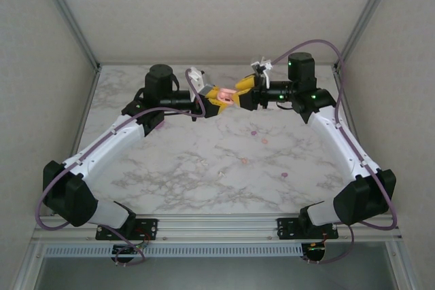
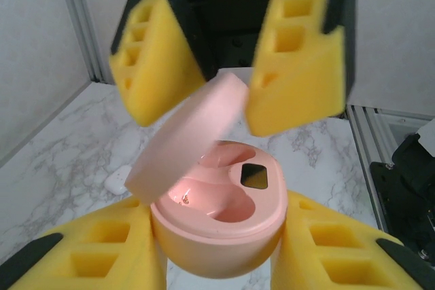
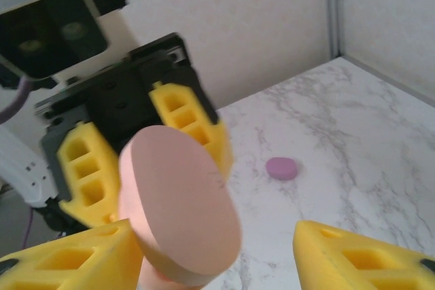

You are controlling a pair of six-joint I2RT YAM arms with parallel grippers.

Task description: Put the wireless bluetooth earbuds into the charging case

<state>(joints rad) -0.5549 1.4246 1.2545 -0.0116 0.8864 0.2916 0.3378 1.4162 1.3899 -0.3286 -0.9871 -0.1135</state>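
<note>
The open lid (image 2: 185,139) of the pink case (image 2: 224,239) sticks up between the fingers (image 2: 299,79) of the right gripper (image 2: 228,103), taking up most of that gap. Between the arms (image 1: 112,134) the marble table (image 1: 170,168) has lots of room (just tiny earbuds (image 1: 253,132) dotted about).

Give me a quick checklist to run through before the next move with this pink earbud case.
1. Grip: left gripper shut on round pink charging case: ok.
2. Its flat pink lid open: ok.
3. Pickup hand: right gripper open: ok.
4. Bud held for insertion: not ok, none held.
5. Case wells free: ok.
6. Supply: small purple earbud loose on marble table: ok.
</note>
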